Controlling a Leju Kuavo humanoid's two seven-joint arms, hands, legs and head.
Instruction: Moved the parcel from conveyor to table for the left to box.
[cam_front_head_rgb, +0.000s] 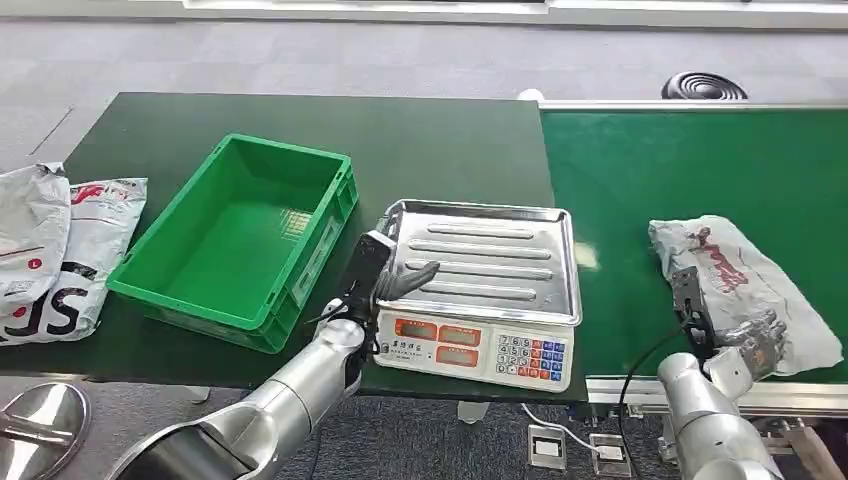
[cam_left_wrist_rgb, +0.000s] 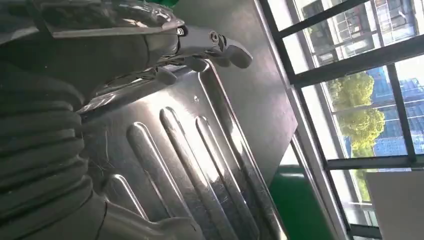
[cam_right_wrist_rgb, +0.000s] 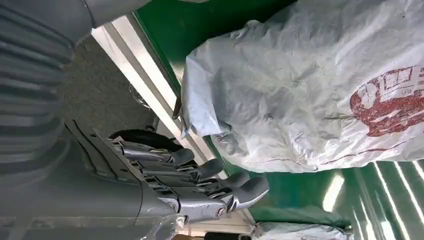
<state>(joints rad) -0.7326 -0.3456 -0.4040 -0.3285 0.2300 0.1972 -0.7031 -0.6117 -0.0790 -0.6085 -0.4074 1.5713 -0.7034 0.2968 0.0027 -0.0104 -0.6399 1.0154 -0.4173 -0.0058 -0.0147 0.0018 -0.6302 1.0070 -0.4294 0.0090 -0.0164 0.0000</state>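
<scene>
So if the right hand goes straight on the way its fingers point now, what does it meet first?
Most likely the grey parcel on the green conveyor belt. The right hand is open at the parcel's near edge, fingers toward it; depth is unclear, so they might slide just beside it.

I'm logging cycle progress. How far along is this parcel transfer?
Early. Done: nothing in the green crate, and the scale tray is bare. In hand: the right hand, open, is beside the grey parcel on the conveyor. Left: grasp, carry to the table, then the left hand boxes it.
</scene>
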